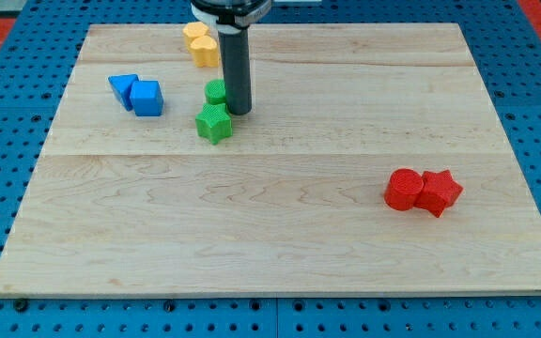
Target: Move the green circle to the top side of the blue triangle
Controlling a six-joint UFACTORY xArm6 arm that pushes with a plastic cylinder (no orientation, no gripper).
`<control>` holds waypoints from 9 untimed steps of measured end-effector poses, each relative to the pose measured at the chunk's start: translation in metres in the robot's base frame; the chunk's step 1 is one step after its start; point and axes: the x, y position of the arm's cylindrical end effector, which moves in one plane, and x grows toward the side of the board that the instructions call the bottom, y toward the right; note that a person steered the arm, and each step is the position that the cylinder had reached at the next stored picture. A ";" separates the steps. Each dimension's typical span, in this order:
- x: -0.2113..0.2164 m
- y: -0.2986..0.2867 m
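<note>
The green circle (215,92) sits on the wooden board left of centre, near the view's top. My tip (239,112) is right beside it, on its right side, touching or nearly so. A green star (213,122) lies just below the circle. The blue triangle (123,88) lies at the view's upper left, with a blue cube (146,98) touching its right side. The rod (236,70) rises dark and upright from the tip and hides part of the yellow blocks.
Two yellow blocks (200,44) sit at the board's top edge, just above the green circle. A red circle (403,189) and a red star (439,192) touch each other at the view's lower right. The board (280,235) lies on a blue perforated table.
</note>
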 end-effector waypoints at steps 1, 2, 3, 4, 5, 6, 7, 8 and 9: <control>-0.022 -0.033; -0.048 -0.068; -0.045 -0.081; -0.041 -0.079; -0.041 -0.088; -0.041 -0.091; -0.043 -0.091; -0.046 -0.091; -0.042 -0.091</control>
